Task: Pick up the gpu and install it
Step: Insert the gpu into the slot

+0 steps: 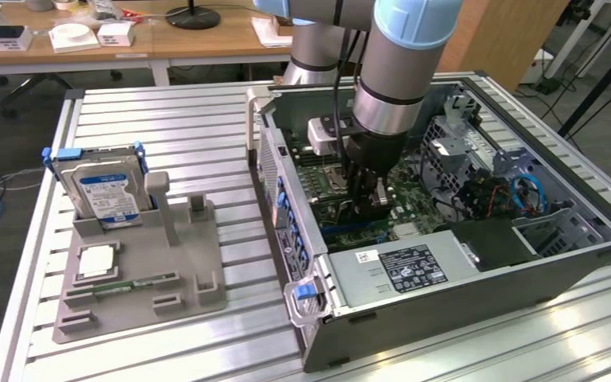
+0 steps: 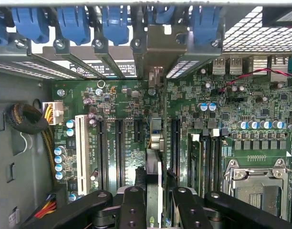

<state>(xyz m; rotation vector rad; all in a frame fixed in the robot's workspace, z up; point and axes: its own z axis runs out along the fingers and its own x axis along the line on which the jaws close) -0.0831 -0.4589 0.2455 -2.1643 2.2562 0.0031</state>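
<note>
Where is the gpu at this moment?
The gpu stands edge-on between the fingers of the hand, above the green board inside the open computer case, at the exterior view's right.

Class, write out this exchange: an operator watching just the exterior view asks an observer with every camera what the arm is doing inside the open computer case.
Operator: Is anything between the fingers?
Observer: Yes. In the wrist view the gpu sits edge-on, clamped between the fingers.
Operator: Where is it over the board?
Observer: Among the black expansion slots, well apart from the white slot.
</note>
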